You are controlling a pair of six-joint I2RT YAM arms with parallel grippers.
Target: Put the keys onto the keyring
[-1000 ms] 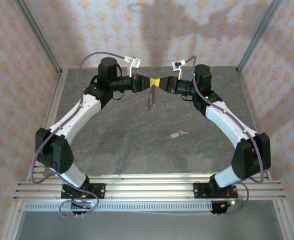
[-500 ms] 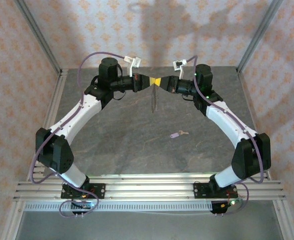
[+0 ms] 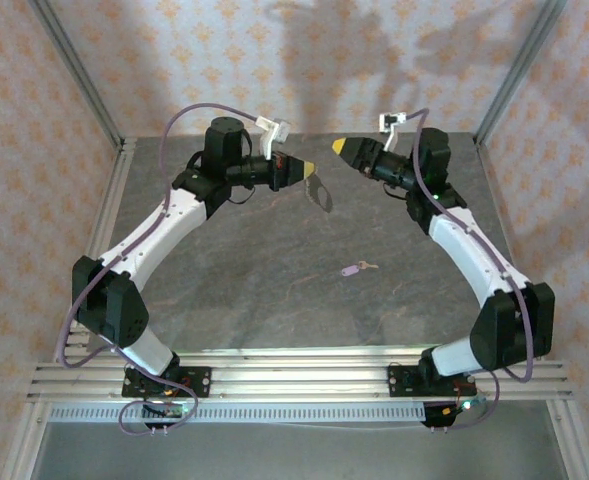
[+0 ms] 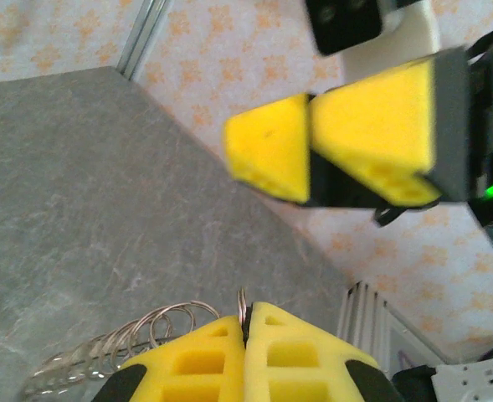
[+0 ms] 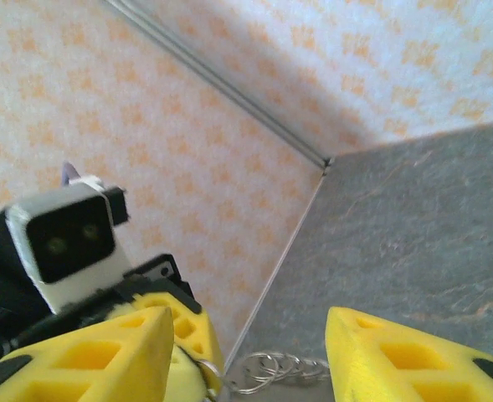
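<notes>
Compared with one second ago, the right gripper (image 3: 342, 147) has released its end of the keyring (image 3: 321, 192) and drawn back toward its own side; the two yellow tips, formerly nose to nose over the far middle of the table (image 3: 254, 300), now stand apart. The left gripper (image 3: 307, 168) has stayed roughly in place, and the keyring has swung slightly toward the right beneath it. The key (image 3: 352, 268) has not moved.

Task status:
1. Keyring lifted off the table: done. It hangs from the left gripper alone, clear of the surface.
2. Key picked up: not done. It lies flat on the table, nearer the arm bases than the grippers and well apart from both, a little right of centre.
3. Key threaded onto the keyring: not done. Nothing is on the loop.

By this reading, the task is in its early part; the hand-over of the keyring appears incomplete, and the freed right arm is the likely one to take the keyring again.

Arm pose:
- Left arm: extended forward and inward, wrist level, tip pointing right. Its pads are pressed together on the thin wire of the keyring, whose coiled stretch trails out to one side in the left wrist view.
- Right arm: extended forward, wrist raised, tip pointing left toward the left gripper. Its fingers are spread and hold nothing; the right wrist view shows the keyring in the gap between them, touching neither.
</notes>
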